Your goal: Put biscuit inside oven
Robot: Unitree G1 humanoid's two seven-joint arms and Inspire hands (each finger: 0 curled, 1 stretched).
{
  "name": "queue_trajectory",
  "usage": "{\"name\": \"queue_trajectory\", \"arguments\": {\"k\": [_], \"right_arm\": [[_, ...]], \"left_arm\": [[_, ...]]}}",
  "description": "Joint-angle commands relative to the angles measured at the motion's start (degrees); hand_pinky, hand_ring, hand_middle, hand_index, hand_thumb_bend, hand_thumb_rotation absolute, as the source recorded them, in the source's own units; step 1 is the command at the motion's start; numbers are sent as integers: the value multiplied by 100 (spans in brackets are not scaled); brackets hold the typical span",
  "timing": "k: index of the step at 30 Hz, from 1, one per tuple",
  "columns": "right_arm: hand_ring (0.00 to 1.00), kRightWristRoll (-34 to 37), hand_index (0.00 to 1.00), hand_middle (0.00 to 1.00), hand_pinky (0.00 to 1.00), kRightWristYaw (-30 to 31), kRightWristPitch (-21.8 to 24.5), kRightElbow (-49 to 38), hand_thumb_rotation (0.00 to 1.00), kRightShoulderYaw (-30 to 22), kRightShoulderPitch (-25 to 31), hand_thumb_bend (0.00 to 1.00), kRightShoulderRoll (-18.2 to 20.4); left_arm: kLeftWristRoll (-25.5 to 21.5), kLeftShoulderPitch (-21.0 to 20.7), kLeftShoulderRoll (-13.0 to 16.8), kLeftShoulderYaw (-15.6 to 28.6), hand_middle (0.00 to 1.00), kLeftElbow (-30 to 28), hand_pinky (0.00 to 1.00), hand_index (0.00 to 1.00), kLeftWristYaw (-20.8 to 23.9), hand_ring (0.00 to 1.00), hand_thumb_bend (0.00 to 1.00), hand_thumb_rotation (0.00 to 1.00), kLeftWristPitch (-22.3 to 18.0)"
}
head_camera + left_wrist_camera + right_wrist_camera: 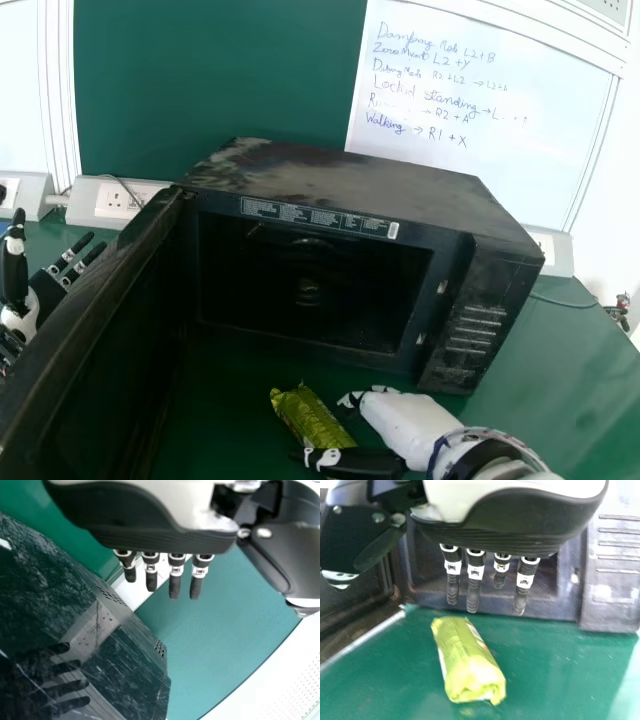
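The black oven (pixel 360 190) stands on the green table with its door (pixel 90 330) swung wide on the robot's left. In front of its opening lies the biscuit, a yellow-green packet (pixel 309 416). My right hand (pixel 400 425) is just to the right of the packet, its thumb near the packet's close end. In the right wrist view the fingers of my right hand (pixel 495 530) are straight, and the packet (pixel 467 660) lies on the table, apart from them. My left hand (pixel 30 290) is beyond the door at the far left; in the left wrist view my left hand (pixel 150 535) has straight fingers.
Wall sockets (pixel 118 199) run along the back behind the oven. A whiteboard with handwriting (pixel 480 110) leans at the back right. The oven's control panel side (pixel 475 330) borders the opening on the right.
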Motion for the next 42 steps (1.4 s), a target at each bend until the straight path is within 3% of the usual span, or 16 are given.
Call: {"name": "queue_trajectory", "arguments": {"k": [1, 10, 15, 25, 29, 34, 40, 42], "right_arm": [[80, -133, 83, 81, 74, 141, -49, 113, 37, -12, -121, 100, 113], [78, -510, 81, 79, 72, 227, -447, 369, 34, -38, -116, 100, 338], [78, -575, 80, 79, 73, 52, -557, 604, 34, -127, -94, 100, 445], [79, -735, 80, 81, 72, -361, -789, 1134, 31, 10, -136, 100, 539], [76, -868, 81, 80, 70, -457, -908, 1306, 30, 126, -188, 100, 560], [68, -1039, 79, 74, 55, -514, -970, 1507, 28, 225, -277, 100, 640], [65, -1167, 79, 73, 51, -531, -1070, 1655, 28, 323, -321, 100, 655], [59, -1178, 78, 70, 46, -564, -1164, 1701, 29, 382, -307, 100, 611]], "left_arm": [[-59, -32, 76, -38, 99, 10, 100, 98, 20, 100, 35, 14, -33], [-34, -6, 114, -30, 100, 56, 100, 100, -66, 100, 31, 17, -57], [-3, 15, 124, -32, 100, 37, 100, 100, -115, 100, 35, 17, -68], [5, 32, 139, -23, 100, 24, 100, 99, -138, 100, 29, 19, -82], [-67, 31, 122, 1, 99, 74, 100, 99, -135, 100, 31, 18, -78], [-61, 35, 143, -4, 100, 70, 100, 100, -155, 100, 30, 18, -70], [-96, 11, 138, -6, 99, 95, 100, 100, -55, 100, 30, 18, -58], [-97, -6, 143, -9, 99, 110, 100, 99, -58, 100, 33, 17, -59]]}}
